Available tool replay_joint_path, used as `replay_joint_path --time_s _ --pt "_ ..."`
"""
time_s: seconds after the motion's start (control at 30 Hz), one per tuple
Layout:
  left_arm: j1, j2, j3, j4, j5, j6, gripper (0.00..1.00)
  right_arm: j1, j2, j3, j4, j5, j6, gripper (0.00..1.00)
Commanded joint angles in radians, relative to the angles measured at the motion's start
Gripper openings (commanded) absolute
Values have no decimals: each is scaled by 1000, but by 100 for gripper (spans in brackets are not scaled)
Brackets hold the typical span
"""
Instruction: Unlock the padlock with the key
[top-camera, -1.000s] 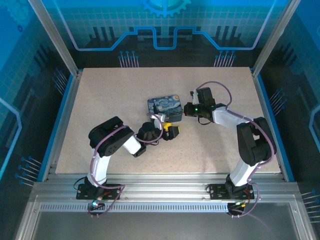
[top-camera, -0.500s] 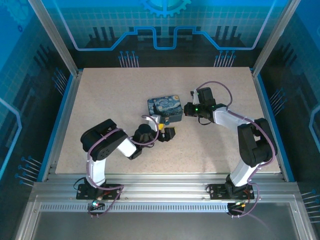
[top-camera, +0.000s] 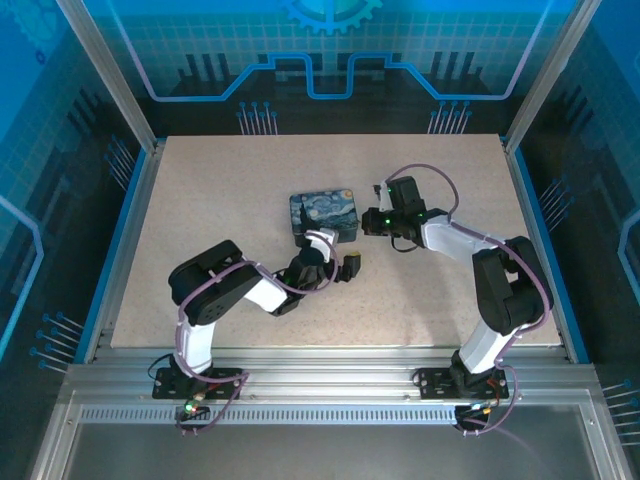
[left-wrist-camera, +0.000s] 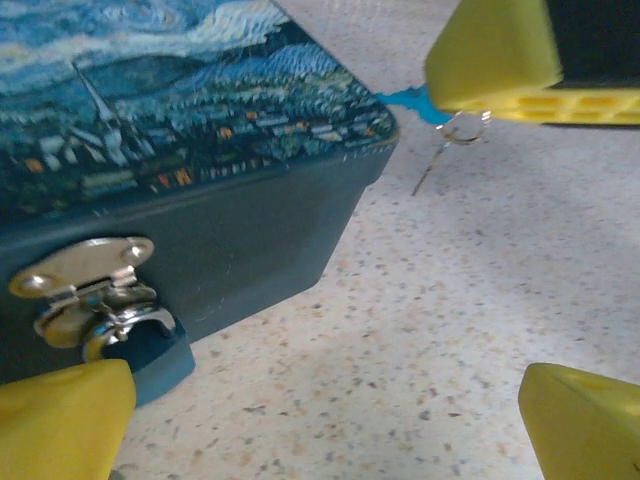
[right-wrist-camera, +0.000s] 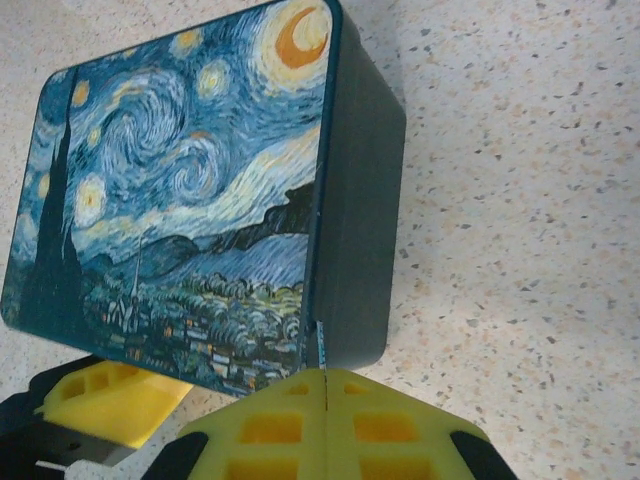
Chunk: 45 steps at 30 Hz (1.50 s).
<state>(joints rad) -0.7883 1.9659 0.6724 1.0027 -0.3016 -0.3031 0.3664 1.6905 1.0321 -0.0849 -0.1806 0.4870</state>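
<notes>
Letting go with left gripper (left-wrist-camera: 320, 405), now spread wide and empty; leaves small silver-shackled padlock (left-wrist-camera: 120, 328) on painted dark tin box (left-wrist-camera: 250, 240), beside its left finger (left-wrist-camera: 60, 415). Keeps right gripper (right-wrist-camera: 325, 385) clenched on thin blue-tagged key (right-wrist-camera: 320, 342), likely for insertion next.

Spread the yellow-tipped left gripper (left-wrist-camera: 320, 425) much wider than one second ago. Drew its arm's elbow to the left and toward the near edge, then pushed the wrist forward again, closer to the box. Shifted the rectangular tin box with blue starry-night painting (top-camera: 322, 212) a little left. Moved the black right gripper (right-wrist-camera: 325, 390) left with it.
</notes>
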Motion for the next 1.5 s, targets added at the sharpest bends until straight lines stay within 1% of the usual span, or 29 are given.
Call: replay_joint_path --time_s 0.0,0.1,0.23,0.37,0.57,0.8,1.0,1.07,1.2,1.23,1.27,1.3,1.37,1.47 --pt "-6 35 10 57 -47 45 99 24 -5 14 7 -34 7 0" --pt "8 51 -13 136 7 39 99 30 -8 9 8 -29 4 0" --pt "58 62 -57 243 148 -1 96 30 -9 -1 11 -24 1 0" --pt "111 63 -88 294 277 -38 89 31 -8 -5 11 -20 -1 0" --pt "180 71 -100 337 450 -104 81 31 -8 -11 15 -19 -2 0" --pt "234 98 -91 389 584 -183 76 32 -12 -17 19 -17 -2 0" --pt "255 115 -72 395 650 -233 66 31 -12 -20 19 -16 -5 0" --pt "256 116 -68 395 657 -240 63 32 -13 -22 19 -14 -5 0" --pt "267 113 -69 395 646 -251 63 32 -14 -24 22 -14 -5 0" --pt "270 109 -76 395 629 -252 64 32 -15 -24 20 -14 -5 0" --pt "274 101 -86 395 607 -251 69 32 -16 -25 20 -13 -4 0" --pt "275 90 -101 395 575 -247 77 32 -18 -25 19 -8 -6 0" --pt "275 66 -134 393 542 -230 78 32 -19 -20 9 1 -5 0" --pt "278 33 -182 395 505 -221 87 32 -23 -5 -9 15 -5 0"
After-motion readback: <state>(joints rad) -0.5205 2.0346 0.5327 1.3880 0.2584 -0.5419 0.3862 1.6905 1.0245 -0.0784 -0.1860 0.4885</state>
